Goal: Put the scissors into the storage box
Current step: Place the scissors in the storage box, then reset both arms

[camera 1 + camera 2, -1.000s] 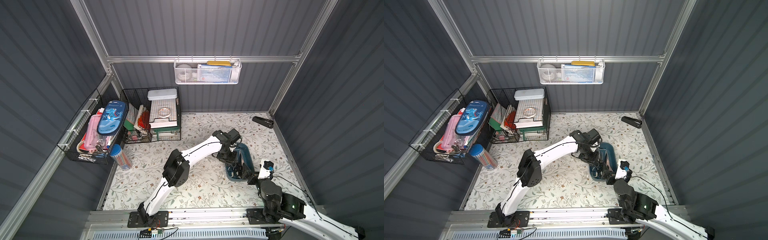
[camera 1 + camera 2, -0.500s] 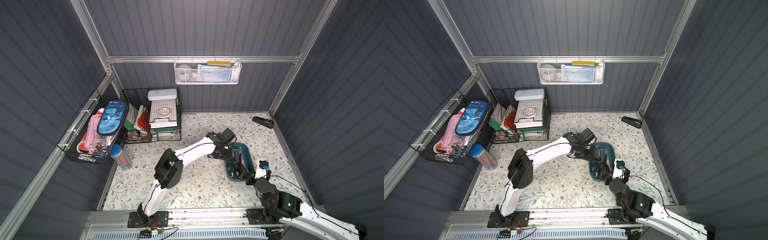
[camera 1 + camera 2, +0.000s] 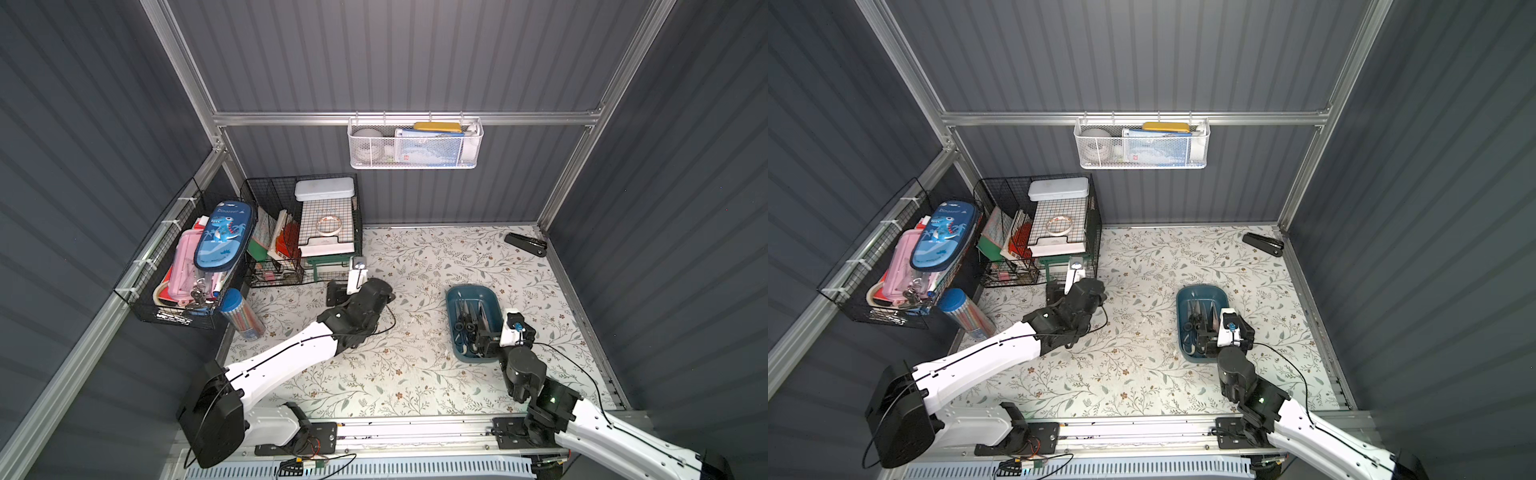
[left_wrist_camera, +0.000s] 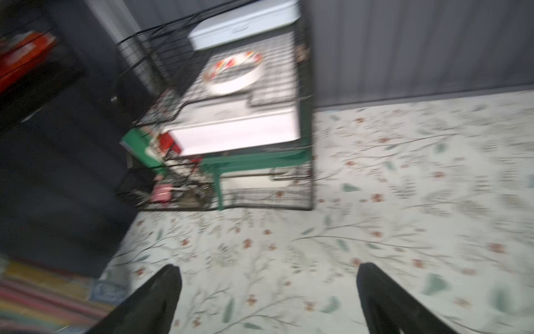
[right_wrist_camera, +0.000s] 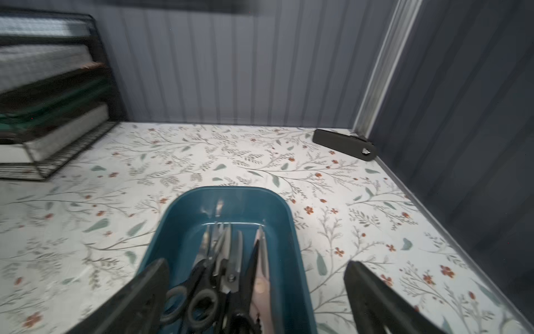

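Obs.: the left gripper (image 4: pixel 268 267) has just let go. Its two fingers now stand wide apart with nothing between them, only the flowered mat (image 3: pixel 415 374) beneath. The arm has swung away from the box and hangs beside the black wire basket (image 3: pixel 266 195), well apart from the box. The left wrist view is smeared, so I judge the arm is in motion.

Box (image 3: pixel 498 303): sits on the mat on the right side. The scissors (image 5: pixel 228 260) lie inside it, blades toward the far end and handles toward the near end. Black loops and one pink handle are plain. The pairs overlap, so I cannot count them.

The right gripper (image 5: pixel 256 263) hovers over the near end of the box, fingers spread to either side, gripping nothing.

Versus a second ago: the left arm was then stretched across the mat with its gripper down at the box, close to the right one. Half a second ago it was there too. Now it is clear of the box. The right arm has barely shifted, and the box has not moved.

Meaning: a drop-off looks complete. Neither top view shows a loose pair on the mat. Only the black folded tool (image 3: pixel 524 245) lies in the far corner, so the task looks finished or nearly so.
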You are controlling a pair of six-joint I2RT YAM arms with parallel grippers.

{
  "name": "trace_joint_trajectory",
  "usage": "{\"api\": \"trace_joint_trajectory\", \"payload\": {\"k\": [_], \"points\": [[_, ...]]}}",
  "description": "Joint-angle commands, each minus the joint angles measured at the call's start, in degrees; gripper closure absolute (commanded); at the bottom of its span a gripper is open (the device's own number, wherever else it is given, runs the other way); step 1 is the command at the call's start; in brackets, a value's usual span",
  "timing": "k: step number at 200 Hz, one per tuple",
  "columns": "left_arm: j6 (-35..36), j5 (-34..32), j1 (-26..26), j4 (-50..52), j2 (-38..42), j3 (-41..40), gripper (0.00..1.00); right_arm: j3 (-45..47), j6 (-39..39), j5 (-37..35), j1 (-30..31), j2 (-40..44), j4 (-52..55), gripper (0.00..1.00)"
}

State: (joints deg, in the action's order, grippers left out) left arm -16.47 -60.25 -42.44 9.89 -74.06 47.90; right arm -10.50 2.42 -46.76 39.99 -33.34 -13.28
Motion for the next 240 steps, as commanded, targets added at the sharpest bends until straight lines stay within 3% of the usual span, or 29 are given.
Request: {"api": "trace_joint_trajectory", "payload": {"k": [1,15,25,36,68,80,97,141,161,187,203,240], "points": [[4.9,-3.1,6.1,-7.4,4.0,-8.1,0.01,-7.2,-0.8,8.0,-11.6,-9.4,-1.6,0.01],[15.8,2.5,7.7,-20.1,5.3,-15.6,0.01,-9.6,-1.5,11.2,-17.3,-16.3,-3.1,0.01],[20.4,2.8,8.0,-30.4,4.6,-20.2,0.01,-9.5,-3.5,12.7,-19.6,-20.9,-8.1,0.01],[21.4,5.0,9.4,-36.9,3.1,-23.2,0.01,-9.9,-4.2,14.4,-21.5,-25.4,-12.0,0.01],[19.2,14.2,15.9,-39.8,-1.3,-24.5,0.01,-11.6,-1.8,19.4,-25.5,-34.0,-16.7,0.01],[20.0,19.4,17.9,-50.2,-2.9,-28.2,0.01,-10.9,-0.7,20.9,-26.5,-35.4,-19.1,0.01],[19.3,20.6,20.1,-64.3,-7.4,-32.0,0.01,-8.1,-1.0,22.9,-27.6,-38.3,-27.0,0.01],[28.7,31.0,21.7,-79.8,-16.5,-33.4,0.02,-3.7,-4.7,26.8,-29.3,-39.5,-37.2,0.01],[28.0,31.2,23.5,-97.6,-27.6,-36.4,0.02,-1.1,-6.1,28.9,-30.3,-42.1,-45.1,0.01],[26.9,32.1,24.8,-94.3,-27.5,-34.9,0.05,1.2,-6.8,28.9,-31.0,-52.2,-60.5,0.01],[27.1,32.0,24.8,-95.0,-28.0,-34.8,0.01,1.5,-7.4,29.1,-31.1,-58.4,-67.4,0.01],[25.4,35.1,26.8,-84.8,-25.3,-31.2,0.01,-1.1,-6.7,28.3,-31.7,-59.6,-65.0,0.01]]}}
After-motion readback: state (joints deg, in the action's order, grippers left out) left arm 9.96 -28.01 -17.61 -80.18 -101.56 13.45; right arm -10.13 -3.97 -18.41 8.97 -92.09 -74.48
